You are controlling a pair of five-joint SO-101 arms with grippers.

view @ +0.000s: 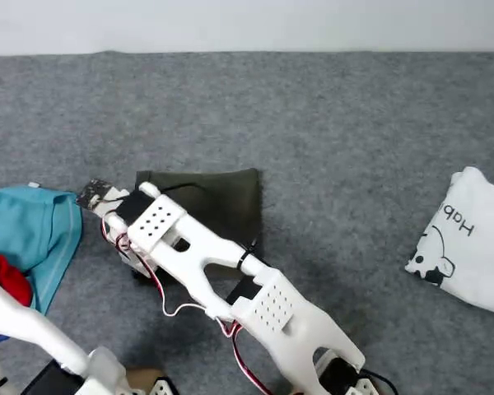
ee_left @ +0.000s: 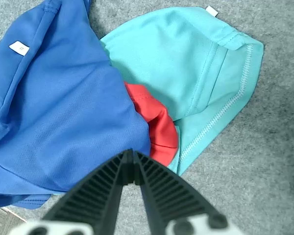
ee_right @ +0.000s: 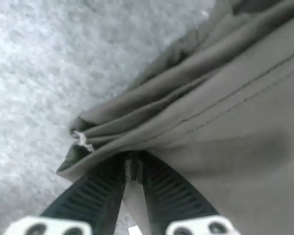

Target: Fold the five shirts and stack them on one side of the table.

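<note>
Roughly partway. White shirt [view: 469,243] lies folded at the edge of the table [view: 329,148]. Olive shirt [view: 218,202] is mostly folded, its edge apparently pinched in the closed right gripper [ee_right: 133,169]. Teal shirt [ee_left: 186,63], red shirt [ee_left: 159,127] and blue shirt [ee_left: 54,107] are heaped unfolded under the left gripper [ee_left: 134,169], which is closed and empty. No stack yet.

Two arms, both jaws closed.
Left gripper [ee_left: 132,161] tips touch; right gripper [ee_right: 133,164], arm outstretched, pinches the olive shirt [ee_right: 225,122].

Grey tbl [view: 329,132] w/ olive shirt [view: 222,193], teal shirt [view: 33,226], blue shirt [ee_left: 54,98], white shirt [view: 469,247].
</note>
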